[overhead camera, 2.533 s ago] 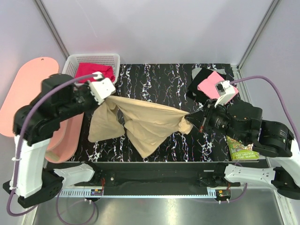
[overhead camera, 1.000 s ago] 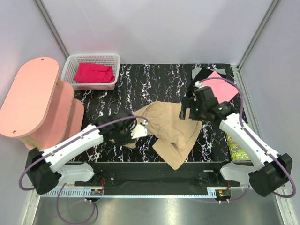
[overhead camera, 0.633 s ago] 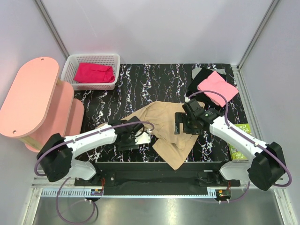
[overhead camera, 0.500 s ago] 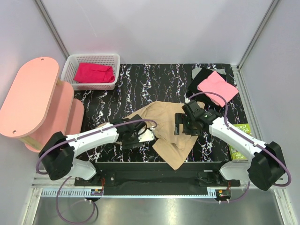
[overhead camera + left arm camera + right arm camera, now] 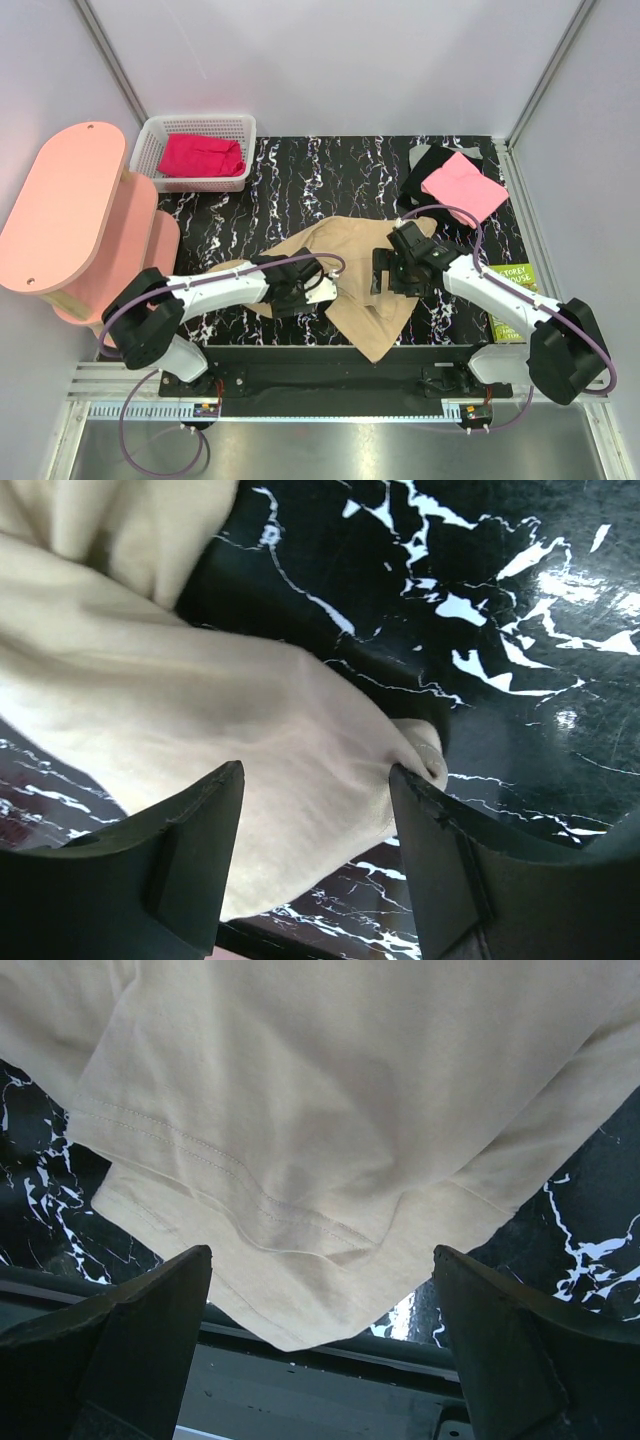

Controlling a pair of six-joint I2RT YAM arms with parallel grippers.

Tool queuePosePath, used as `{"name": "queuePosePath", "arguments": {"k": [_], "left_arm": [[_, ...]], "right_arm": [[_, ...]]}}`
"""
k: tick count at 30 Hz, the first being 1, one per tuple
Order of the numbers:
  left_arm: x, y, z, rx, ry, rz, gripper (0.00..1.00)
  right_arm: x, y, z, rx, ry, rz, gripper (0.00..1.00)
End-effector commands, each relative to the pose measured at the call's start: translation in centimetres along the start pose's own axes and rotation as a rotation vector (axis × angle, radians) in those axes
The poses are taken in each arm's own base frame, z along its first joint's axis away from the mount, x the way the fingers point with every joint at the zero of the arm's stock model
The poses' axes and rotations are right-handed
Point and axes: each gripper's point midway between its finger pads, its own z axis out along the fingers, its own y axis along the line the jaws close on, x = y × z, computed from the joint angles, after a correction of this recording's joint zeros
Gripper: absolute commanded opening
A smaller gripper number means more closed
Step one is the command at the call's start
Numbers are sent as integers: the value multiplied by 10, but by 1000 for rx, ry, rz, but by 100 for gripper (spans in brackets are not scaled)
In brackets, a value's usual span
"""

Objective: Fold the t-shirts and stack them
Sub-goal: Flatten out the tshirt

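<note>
Top view: tan shirt (image 5: 345, 250) lies crumpled mid-table, not folded yet. Pink shirt (image 5: 462, 187) sits folded on the black shirt (image 5: 425, 165), and the red shirt (image 5: 203, 155) is in the basket (image 5: 200, 120).

Left wrist: left gripper (image 5: 312, 780) is part-open astride a tan fold, and doesn't look clamped on it.

Right wrist: right gripper (image 5: 320, 1255) gapes wide over the hem, empty.

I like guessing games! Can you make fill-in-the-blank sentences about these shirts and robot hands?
The magenta-red cloth t-shirt lies in the white plastic ____.
The black cloth t-shirt lies ____ the folded pink cloth t-shirt.
The left gripper and right gripper, over the crumpled tan-beige cloth t-shirt, have ____ jaws.
Missing: basket; under; open.
</note>
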Motion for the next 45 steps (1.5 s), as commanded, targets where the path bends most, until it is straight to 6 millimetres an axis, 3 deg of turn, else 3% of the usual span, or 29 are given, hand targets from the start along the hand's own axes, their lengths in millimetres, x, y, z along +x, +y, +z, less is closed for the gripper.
{"name": "queuePosePath", "arguments": {"k": [1, 2, 6, 7, 9, 18, 22, 27, 29, 30, 32, 34, 39, 45], "left_arm": [[-8, -1, -5, 5, -47, -8, 65], [-7, -3, -7, 9, -49, -6, 65], [-4, -6, -7, 20, -49, -5, 26], [-4, -6, -5, 22, -43, -10, 10], [-4, -6, -2, 18, -31, -15, 0], [-10, 20, -23, -61, -80, -43, 0], [-1, 35, -30, -83, -74, -67, 0], [8, 48, -40, -111, -85, -100, 0], [7, 44, -43, -85, -88, -114, 0], [1, 39, -47, -53, -116, -146, 27], [-3, 23, -54, 7, -130, -151, 46], [-9, 6, -55, 53, -153, -151, 56], [-6, -18, -44, 101, -122, -147, 59], [-6, -33, -28, 116, -105, -167, 60]], "right_arm": [[-7, 11, -1, -38, -27, 5, 99], [-7, 11, 0, -38, -28, 3, 100], [0, 14, 6, -58, 6, 1, 100], [2, 14, 8, -60, 11, 1, 100], [11, 13, 13, -58, 43, -3, 100], [60, 25, 25, -8, 136, -97, 100], [58, 18, 34, 90, 109, -149, 99], [36, 21, 32, 132, 44, -184, 100], [29, 23, 27, 142, 29, -195, 100], [28, 23, 26, 147, 28, -204, 100], [25, 22, 23, 158, 24, -208, 100], [24, 23, 23, 161, 20, -210, 100], [26, 21, 30, 176, 38, -215, 100], [26, 20, 32, 185, 36, -215, 100]]}}
